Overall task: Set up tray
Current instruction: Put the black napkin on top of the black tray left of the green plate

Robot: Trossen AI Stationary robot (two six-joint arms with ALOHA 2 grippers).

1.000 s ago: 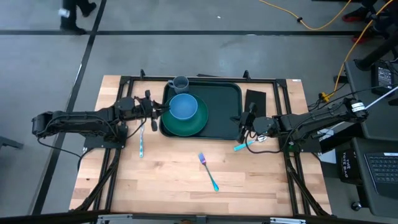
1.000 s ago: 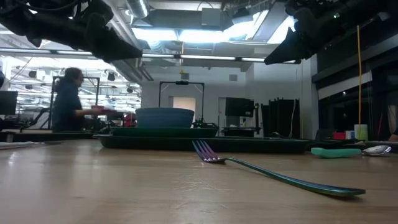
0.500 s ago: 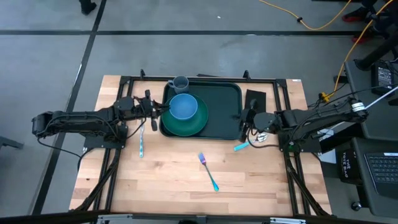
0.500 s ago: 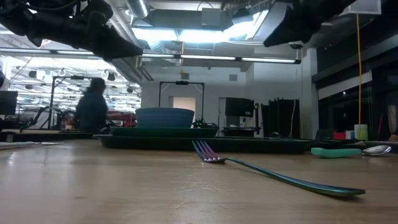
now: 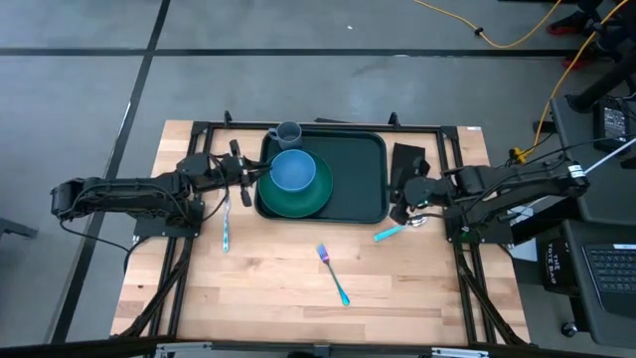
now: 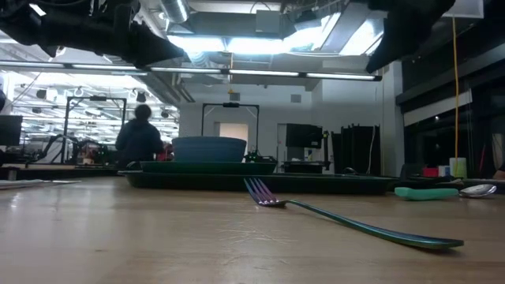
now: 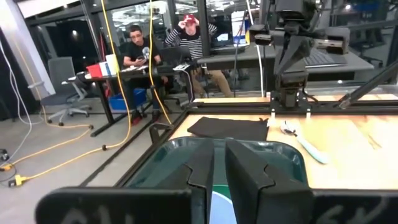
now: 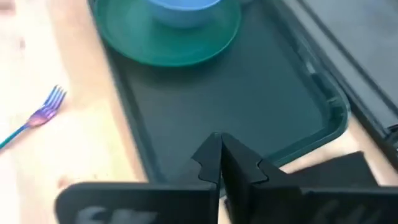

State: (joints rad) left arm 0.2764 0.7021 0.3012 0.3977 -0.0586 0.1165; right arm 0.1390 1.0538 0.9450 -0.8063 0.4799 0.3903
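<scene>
Tray [image 8: 323, 118] corner beyond frame edge

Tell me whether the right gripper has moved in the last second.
Yes. In the high view the right gripper has drawn back from the tray's right rim.

Two dark jointed arms, black angular fingers [image 8: 210, 163], black cabling

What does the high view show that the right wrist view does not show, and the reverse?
Only the high view shows the grey mug, the spoon, the knife and the left gripper at the tray's left rim. Only the right wrist view shows close up the right gripper shut above the tray's right edge. Both show the tray, green plate, blue bowl, fork and napkin.
</scene>
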